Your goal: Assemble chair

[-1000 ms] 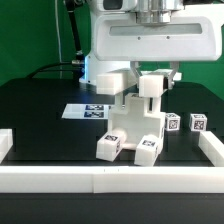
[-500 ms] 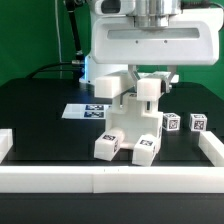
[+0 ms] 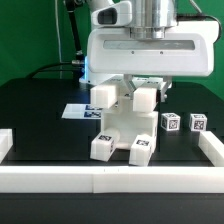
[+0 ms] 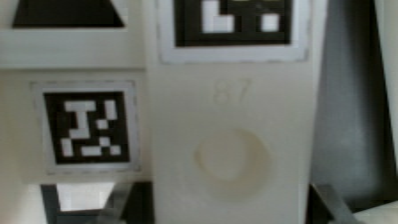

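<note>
The partly built white chair (image 3: 122,125) stands at the middle of the black table, seen in the exterior view. Two tagged legs (image 3: 101,147) point toward the front wall, and two blocky pieces (image 3: 146,98) rise at its top. My gripper (image 3: 134,86) comes down from the big white wrist onto the chair's upper part, and its fingertips are mostly hidden there. In the wrist view a broad white chair part (image 4: 228,140) with square tags fills the space between my dark fingers (image 4: 342,203). The gripper (image 4: 217,208) is shut on it.
Two small tagged white blocks (image 3: 171,122) (image 3: 198,124) lie at the exterior view's right. The marker board (image 3: 82,111) lies behind the chair at the left. A long white border wall (image 3: 110,179) runs along the front, with short ends at both sides.
The arm has come lower and shifted toward the exterior view's left. The chair in its grip has moved left with it and turned slightly.
</note>
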Controlling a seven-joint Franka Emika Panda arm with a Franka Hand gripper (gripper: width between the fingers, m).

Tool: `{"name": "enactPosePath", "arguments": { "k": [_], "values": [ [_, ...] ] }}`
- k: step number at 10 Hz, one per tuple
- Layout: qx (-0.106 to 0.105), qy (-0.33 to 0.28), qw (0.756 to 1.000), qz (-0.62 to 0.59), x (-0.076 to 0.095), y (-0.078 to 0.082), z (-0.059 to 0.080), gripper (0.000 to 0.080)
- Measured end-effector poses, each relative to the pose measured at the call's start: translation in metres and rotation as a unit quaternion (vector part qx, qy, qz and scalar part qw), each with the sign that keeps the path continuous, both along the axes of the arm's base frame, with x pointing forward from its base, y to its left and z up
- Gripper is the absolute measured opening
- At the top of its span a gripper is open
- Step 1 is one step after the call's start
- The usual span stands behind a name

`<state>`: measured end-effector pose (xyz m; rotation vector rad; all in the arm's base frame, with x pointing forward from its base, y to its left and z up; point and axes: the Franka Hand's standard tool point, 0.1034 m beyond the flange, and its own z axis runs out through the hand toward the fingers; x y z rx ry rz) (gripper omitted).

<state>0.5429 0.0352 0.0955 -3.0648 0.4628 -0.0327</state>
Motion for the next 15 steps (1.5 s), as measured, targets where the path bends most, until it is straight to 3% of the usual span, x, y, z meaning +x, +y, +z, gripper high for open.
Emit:
{"name": "enactPosePath", "arguments": {
  "k": [9,10,11,15],
  "values": [
    [-0.006,-0.014,1.0,0.016,0.0063,-0.0046,-0.005,0.0294],
    [-0.006,-0.014,1.0,0.016,0.0062,-0.0046,-0.0051,0.0527],
    [-0.007,-0.014,1.0,0.016,0.0062,-0.0046,-0.0051,0.0612],
    [-0.007,-0.014,1.0,0.016,0.0061,-0.0046,-0.0053,0.0648]
  ]
}}
